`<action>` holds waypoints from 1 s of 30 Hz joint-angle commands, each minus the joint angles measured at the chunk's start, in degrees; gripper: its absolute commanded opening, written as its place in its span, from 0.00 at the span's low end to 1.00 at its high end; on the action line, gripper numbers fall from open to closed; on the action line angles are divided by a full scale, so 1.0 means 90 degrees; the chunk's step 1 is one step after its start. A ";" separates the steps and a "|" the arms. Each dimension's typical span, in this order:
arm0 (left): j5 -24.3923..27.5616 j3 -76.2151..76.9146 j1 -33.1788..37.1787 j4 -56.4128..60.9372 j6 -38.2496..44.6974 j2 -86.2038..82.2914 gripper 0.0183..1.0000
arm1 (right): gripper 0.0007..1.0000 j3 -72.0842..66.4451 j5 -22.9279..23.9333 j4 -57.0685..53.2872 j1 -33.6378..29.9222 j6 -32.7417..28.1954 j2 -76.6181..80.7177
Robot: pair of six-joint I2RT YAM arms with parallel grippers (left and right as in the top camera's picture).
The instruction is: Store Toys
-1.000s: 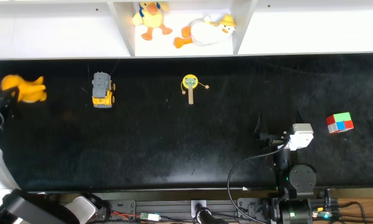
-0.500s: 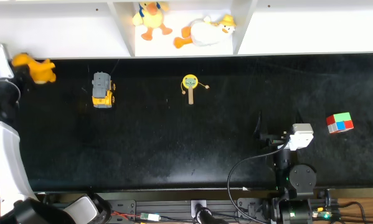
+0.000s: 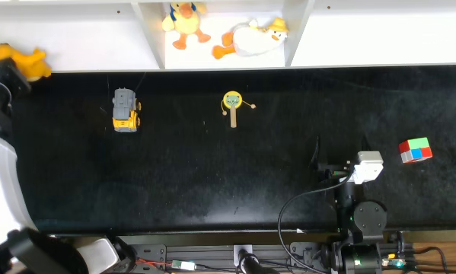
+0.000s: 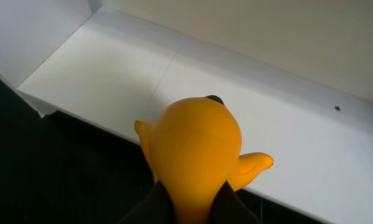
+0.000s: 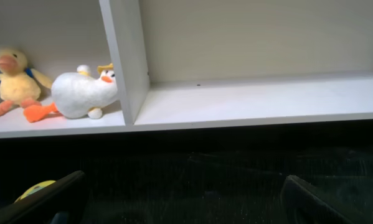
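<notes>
An orange plush toy (image 3: 20, 62) (image 4: 195, 152) is held in my left gripper (image 3: 5, 72) (image 4: 195, 210), which is shut on it at the front edge of the white shelf's left compartment (image 4: 111, 81). A yellow toy truck (image 3: 125, 109), a yellow rattle (image 3: 233, 101) (image 5: 33, 190) and a coloured cube (image 3: 415, 150) lie on the black table. My right gripper (image 3: 340, 154) (image 5: 180, 205) stands open near the table's front right, holding nothing.
The shelf (image 3: 75, 38) runs along the table's back edge. Its middle compartment holds a yellow duck plush (image 3: 185, 19) (image 5: 12, 81) and a white goose plush (image 3: 250, 38) (image 5: 80, 93). A divider (image 5: 124, 62) separates it from the bare right compartment (image 5: 267, 99).
My left gripper has carried the orange plush away from the table's left side up to the shelf's left compartment. The right arm has kept still.
</notes>
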 commanded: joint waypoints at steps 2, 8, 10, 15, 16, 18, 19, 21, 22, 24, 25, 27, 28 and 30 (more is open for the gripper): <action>-0.0027 0.0500 -0.0228 0.0362 -0.0160 0.0488 0.10 | 0.99 -0.0085 0.0068 0.0036 -0.0012 0.0022 -0.0044; -0.0029 0.0500 -0.0403 0.0826 -0.0163 0.0716 0.11 | 1.00 -0.0085 0.0068 0.0036 -0.0012 0.0022 -0.0044; -0.0032 0.0500 -0.0432 0.0918 -0.0160 0.0782 0.11 | 1.00 -0.0085 0.0068 0.0036 -0.0012 0.0022 -0.0044; -0.0049 0.0503 -0.0442 0.1188 -0.0163 0.1069 0.12 | 1.00 -0.0085 0.0068 0.0034 -0.0012 0.0022 -0.0044; -0.0051 0.0503 -0.0442 0.1205 -0.0163 0.1112 0.12 | 1.00 -0.0085 0.0068 0.0034 -0.0012 0.0022 -0.0044; -0.0051 0.0503 -0.0442 0.1212 -0.0163 0.1178 0.12 | 1.00 -0.0085 0.0068 0.0036 -0.0012 0.0022 -0.0044; -0.0056 0.0503 -0.0442 0.1205 -0.0158 0.1202 0.12 | 1.00 -0.0085 0.0070 0.0034 -0.0012 0.0022 -0.0044; -0.0107 0.0503 -0.0442 0.1190 -0.0158 0.1236 0.12 | 0.99 -0.0085 0.0068 0.0036 -0.0012 0.0022 -0.0044; -0.0126 0.0503 -0.0442 0.1190 -0.0158 0.1248 0.12 | 1.00 -0.0085 0.0068 0.0036 -0.0012 0.0022 -0.0044; -0.0172 0.0503 -0.0442 0.1195 -0.0158 0.1285 0.12 | 0.99 -0.0085 0.0068 0.0036 -0.0012 0.0022 -0.0044; -0.0172 0.0503 -0.0442 0.1202 -0.0158 0.1321 0.13 | 1.00 -0.0085 0.0068 0.0036 -0.0012 0.0022 -0.0044; -0.0168 0.0503 -0.0444 0.1222 -0.0160 0.1384 0.13 | 1.00 -0.0085 0.0068 0.0036 -0.0012 0.0022 -0.0044; -0.0168 0.0503 -0.0457 0.1224 -0.0160 0.1416 0.13 | 1.00 -0.0085 0.0068 0.0036 -0.0012 0.0022 -0.0044; -0.0168 0.0503 -0.0476 0.1251 -0.0160 0.1481 0.13 | 0.99 -0.0085 0.0068 0.0036 -0.0012 0.0022 -0.0044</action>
